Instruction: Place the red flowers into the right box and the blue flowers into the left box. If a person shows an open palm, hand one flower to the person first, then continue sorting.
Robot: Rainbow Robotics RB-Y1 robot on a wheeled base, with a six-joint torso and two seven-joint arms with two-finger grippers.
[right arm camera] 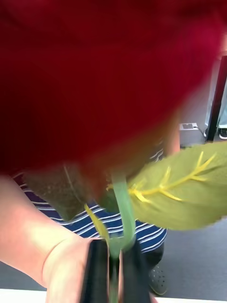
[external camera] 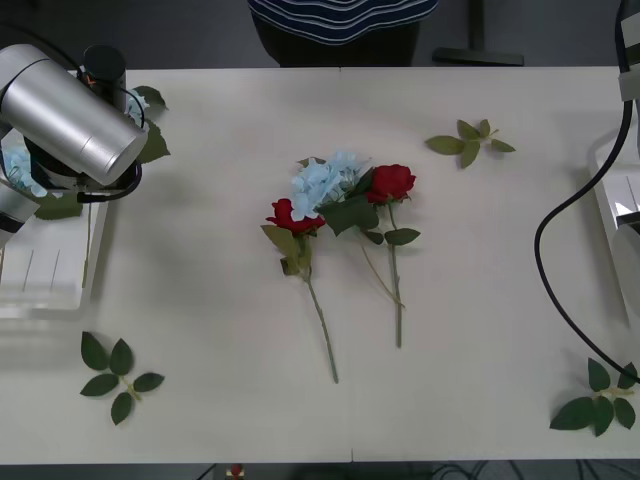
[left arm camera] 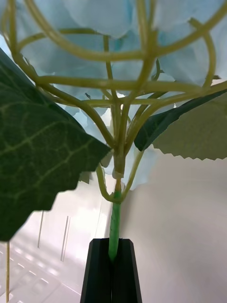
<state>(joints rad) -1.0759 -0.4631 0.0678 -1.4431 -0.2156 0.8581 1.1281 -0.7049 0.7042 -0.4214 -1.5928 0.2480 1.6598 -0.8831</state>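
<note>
My left pincer (left arm camera: 112, 272) is clamped on the thin stem of a fluffy pale-blue flower (left arm camera: 142, 28) over the translucent white left box (external camera: 45, 275); my right pincer (right arm camera: 113, 272) pinches a deep-red rose's (right arm camera: 94, 80) stem before the striped-shirted person (right arm camera: 123, 222).

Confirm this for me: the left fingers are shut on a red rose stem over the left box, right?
Not quite. The left wrist view shows the left gripper shut on a blue flower stem, not a red rose. The rest holds: the front view puts that arm over the left box.
</note>
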